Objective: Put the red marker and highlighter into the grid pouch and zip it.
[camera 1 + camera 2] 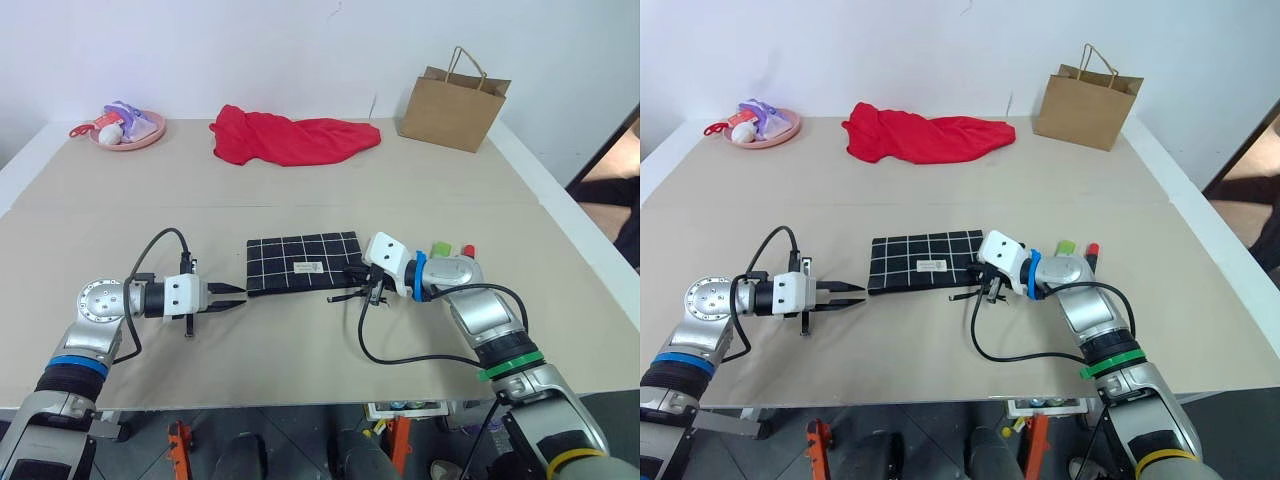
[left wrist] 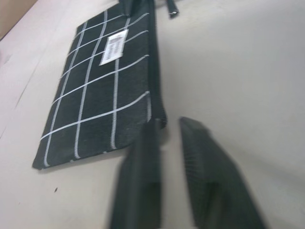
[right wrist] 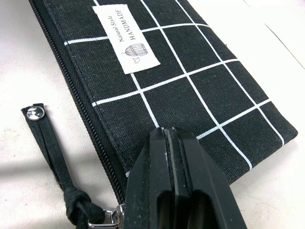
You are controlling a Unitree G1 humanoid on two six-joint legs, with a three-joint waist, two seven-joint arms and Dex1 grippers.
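1. Grid pouch: one is counted, laid flat mid-tabletop, zipper closed along its near edge.
2. One highlighter and one red marker are seen just beyond the right forearm, outside the pouch.
3. Left hand is parted slightly, nothing held, just off the pouch's left end.
4. Right hand is pressed shut at the pouch's right end, beside the pull cord; any grip cannot be told.

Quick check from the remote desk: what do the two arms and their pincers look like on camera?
Both arms are silver-grey with white wrist blocks and looping black cables. The left pincer and right pincer have black ribbed fingers. A blue band rings each arm; the right also has green and yellow bands.
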